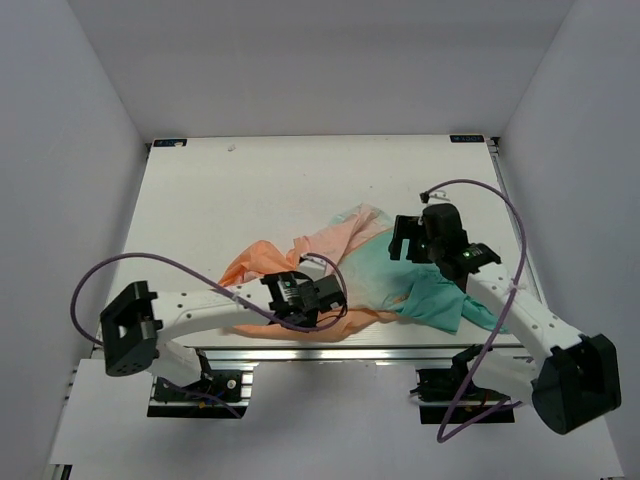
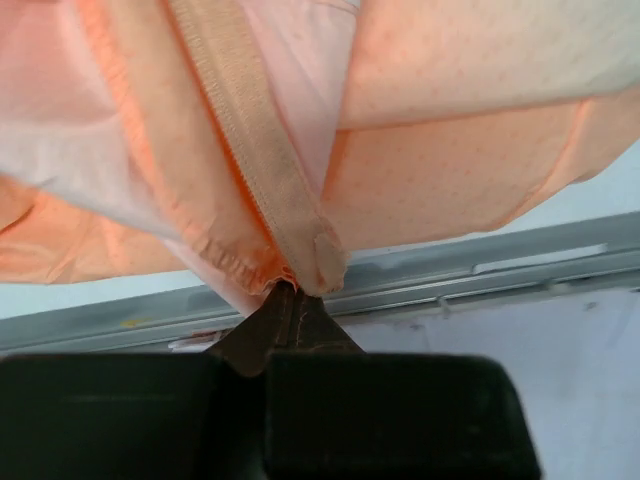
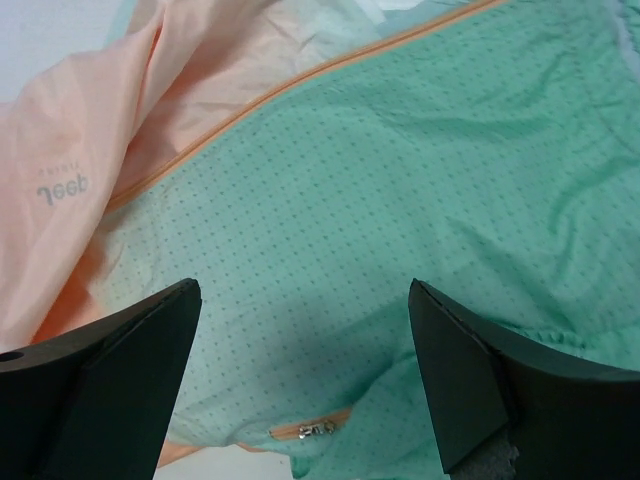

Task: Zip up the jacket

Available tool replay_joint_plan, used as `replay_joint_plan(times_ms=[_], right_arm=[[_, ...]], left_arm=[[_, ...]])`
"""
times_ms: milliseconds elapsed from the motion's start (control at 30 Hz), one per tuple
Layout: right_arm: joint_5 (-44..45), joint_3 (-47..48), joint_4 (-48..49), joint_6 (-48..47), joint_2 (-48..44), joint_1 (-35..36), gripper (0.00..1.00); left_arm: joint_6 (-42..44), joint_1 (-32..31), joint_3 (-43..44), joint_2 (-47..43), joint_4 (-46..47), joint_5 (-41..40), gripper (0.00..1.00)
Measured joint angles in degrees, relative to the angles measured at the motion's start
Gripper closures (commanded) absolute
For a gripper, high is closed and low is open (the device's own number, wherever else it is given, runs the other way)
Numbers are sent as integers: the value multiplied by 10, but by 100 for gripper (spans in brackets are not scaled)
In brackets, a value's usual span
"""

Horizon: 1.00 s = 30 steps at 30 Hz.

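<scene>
The jacket (image 1: 370, 275) lies crumpled on the table, peach-orange to the left and teal-green to the right. My left gripper (image 1: 312, 297) is at its near peach edge. In the left wrist view this gripper (image 2: 287, 298) is shut on the end of the orange zipper tape (image 2: 250, 160), where the fabric bunches at the tips. My right gripper (image 1: 405, 240) hovers over the teal part. In the right wrist view it (image 3: 305, 290) stands open with nothing between its fingers. Below it on the teal cloth (image 3: 380, 200) lies a small silver zipper slider (image 3: 315, 429). An orange zipper line (image 3: 300, 85) runs diagonally above.
The aluminium rail (image 2: 480, 265) of the table's near edge runs just under the held fabric. Purple cables (image 1: 180, 265) loop from both arms. A grey logo (image 3: 62, 188) is printed on the peach cloth. White walls enclose the table (image 1: 250, 190) on three sides.
</scene>
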Motion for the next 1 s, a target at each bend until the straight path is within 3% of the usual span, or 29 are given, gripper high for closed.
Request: replay_joint_plan(times_ms=[233, 500, 600, 867, 967, 1000], right_arm=[[6, 110, 27, -33, 161, 22, 11], [64, 421, 8, -51, 447, 23, 11], [54, 492, -3, -75, 518, 23, 11], [45, 443, -35, -92, 555, 23, 11], [16, 399, -29, -90, 549, 23, 17], [1, 378, -28, -89, 543, 22, 25]], left_arm=[[-101, 2, 0, -123, -47, -82, 100], [-180, 2, -64, -286, -82, -121, 100], [-205, 2, -92, -322, -104, -120, 100], [-234, 2, -98, -352, -136, -121, 100], [-238, 2, -103, -351, -142, -120, 100], [-239, 2, -105, -350, -145, -120, 100]])
